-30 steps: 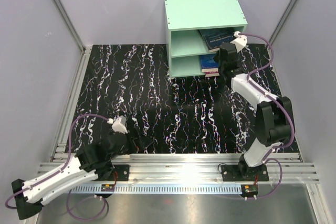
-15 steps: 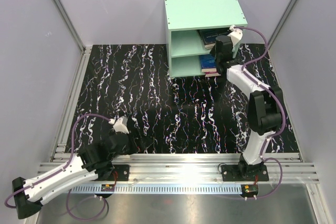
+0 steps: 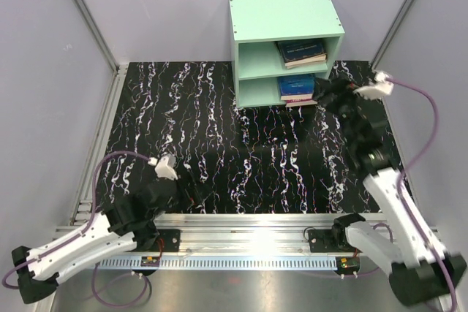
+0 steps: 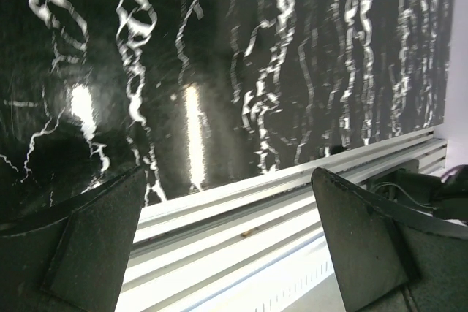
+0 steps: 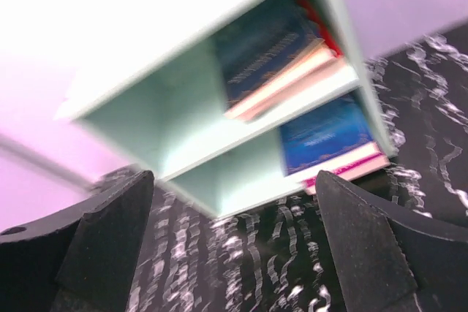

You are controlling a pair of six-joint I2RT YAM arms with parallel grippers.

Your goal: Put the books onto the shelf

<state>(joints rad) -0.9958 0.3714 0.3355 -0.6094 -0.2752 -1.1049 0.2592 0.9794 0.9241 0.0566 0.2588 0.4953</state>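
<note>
My right gripper (image 3: 327, 96) hangs just off the front right corner of the shelf (image 3: 285, 16), fingers spread wide with nothing between them. My left gripper (image 3: 189, 189) is spread just as wide and empty, low over the black marbled mat (image 3: 219, 129) near my own base. The books sit in two stacks. The upper stack (image 3: 301, 52) has a dark blue cover on top and lies in the top compartment. The lower stack (image 3: 297, 88) has a brighter blue cover on top and lies in the bottom compartment. I see no book on the mat, though I cannot count the volumes in each pile. I think the risk is at the shelf's mouth, because both stacks sit at the right end. The lowest book pokes out past the front edge, close to my right fingers. A careless swing of that wrist could catch it and drag the pile onto the mat. The right wrist view is smeared, so I judge that arm to be moving fast. A second ago my right fingers were clamped shut at the upper stack, right at the compartment's opening. Since then they have let go and drawn back to the right, while my left arm has barely shifted.
</note>
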